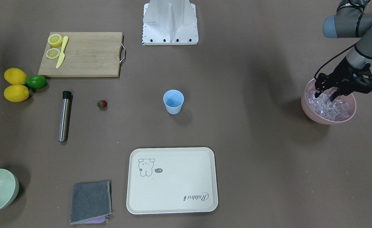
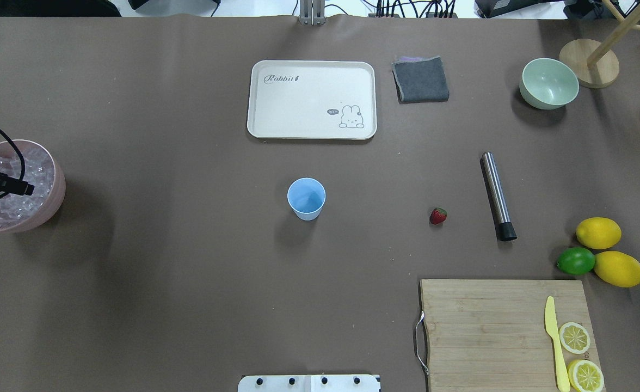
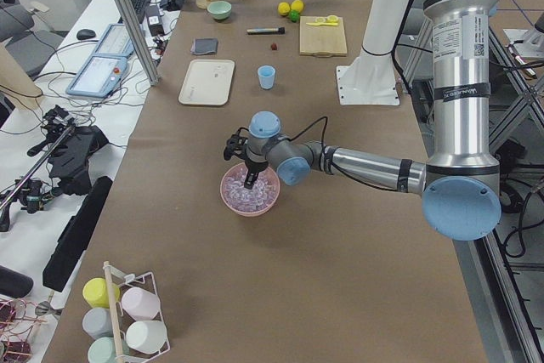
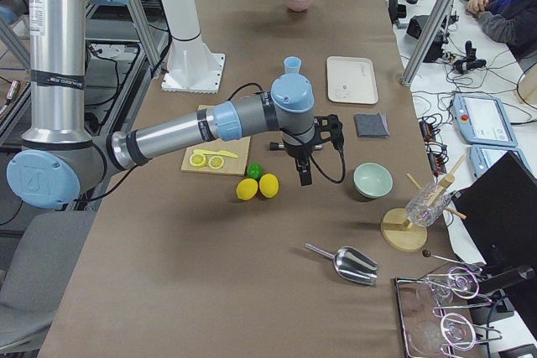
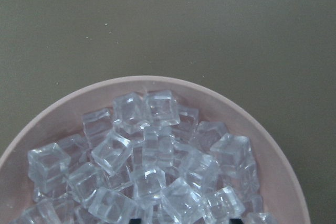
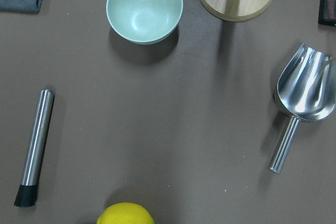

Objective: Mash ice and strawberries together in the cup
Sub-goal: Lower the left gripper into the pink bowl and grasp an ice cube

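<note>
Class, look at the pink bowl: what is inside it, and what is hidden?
Clear ice cubes fill the pink bowl, with the tips of the left claw dipped among them. The bowl's bottom and the lower cubes are covered.

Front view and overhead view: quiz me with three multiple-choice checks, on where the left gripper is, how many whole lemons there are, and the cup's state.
1. Where is the left gripper?
A) above the cup
B) down in the pink bowl of ice
C) beside the lime

2. How many whole lemons lie by the lime?
A) one
B) two
C) three

3. The cup is:
A) upright and empty
B) tipped over
C) holding the strawberry

1 B: the front view shows it dipped among the ice.
2 B: two yellow lemons sit against the lime.
3 A: the overhead view shows only its bare blue inside, and the strawberry lies apart from it.
</note>
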